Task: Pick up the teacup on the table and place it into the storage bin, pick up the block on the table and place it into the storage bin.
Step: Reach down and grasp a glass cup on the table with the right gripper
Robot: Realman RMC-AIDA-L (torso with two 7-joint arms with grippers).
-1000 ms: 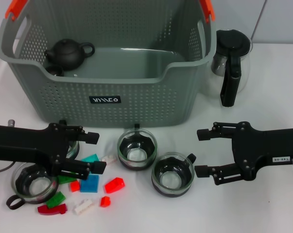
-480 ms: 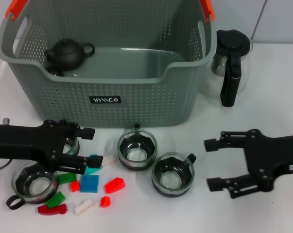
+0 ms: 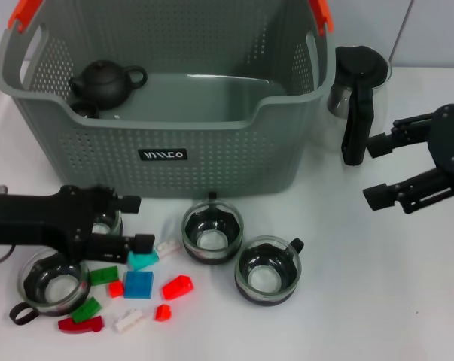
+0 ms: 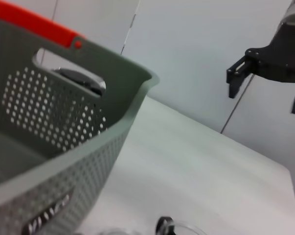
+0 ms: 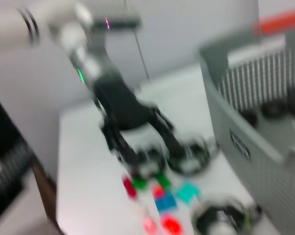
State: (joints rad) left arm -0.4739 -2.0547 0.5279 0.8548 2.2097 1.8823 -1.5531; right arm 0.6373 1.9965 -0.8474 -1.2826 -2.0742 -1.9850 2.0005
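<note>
Two glass teacups (image 3: 212,233) (image 3: 268,268) stand in front of the grey storage bin (image 3: 211,158). A third teacup (image 3: 53,278) is at the front left, and another (image 3: 106,223) shows partly between the jaws of my left gripper (image 3: 135,222). That gripper is open and well above the table. Its nearer finger (image 3: 140,243) is beside a teal block (image 3: 141,260). Blue (image 3: 138,283) and red (image 3: 177,286) blocks lie nearby. My right gripper (image 3: 376,171) (image 4: 264,90) hangs open and empty at the right, raised above the table.
A black teapot (image 3: 106,81) sits inside the bin at its back left. A glass pot with a black handle (image 3: 356,94) stands right of the bin, close to the right gripper. More small blocks (image 3: 83,312) lie at the front left.
My right gripper has risen and swung back to the right, away from the cups. My left gripper has barely moved.
</note>
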